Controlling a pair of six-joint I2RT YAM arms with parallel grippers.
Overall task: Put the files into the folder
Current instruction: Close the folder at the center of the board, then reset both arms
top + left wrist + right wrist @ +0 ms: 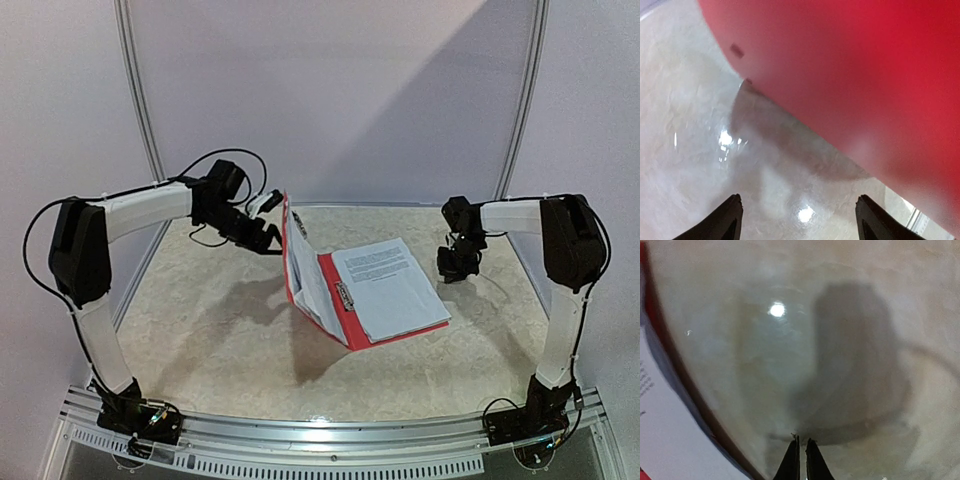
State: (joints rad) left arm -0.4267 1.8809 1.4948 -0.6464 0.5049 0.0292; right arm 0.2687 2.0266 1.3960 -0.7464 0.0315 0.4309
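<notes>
Left gripper [798, 200] gapes empty, the folder [865, 75] cover upright just ahead. Right gripper [800, 440] is closed on nothing, files [390, 285] to its left.

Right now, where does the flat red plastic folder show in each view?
Top external: flat red plastic folder at table centre, open, one cover raised.
Left wrist: folder fills the upper right, blurred.
Right wrist: thin red strip at the left edge.
Shared landmark: beige marbled tabletop.

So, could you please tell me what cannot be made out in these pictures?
Top view: print on the white paper sheets is too small to read.
Left wrist view: the flat red plastic folder, close and blurred, hides its contents.
Right wrist view: the sheets are cut off by the left edge, their text blurred.
</notes>
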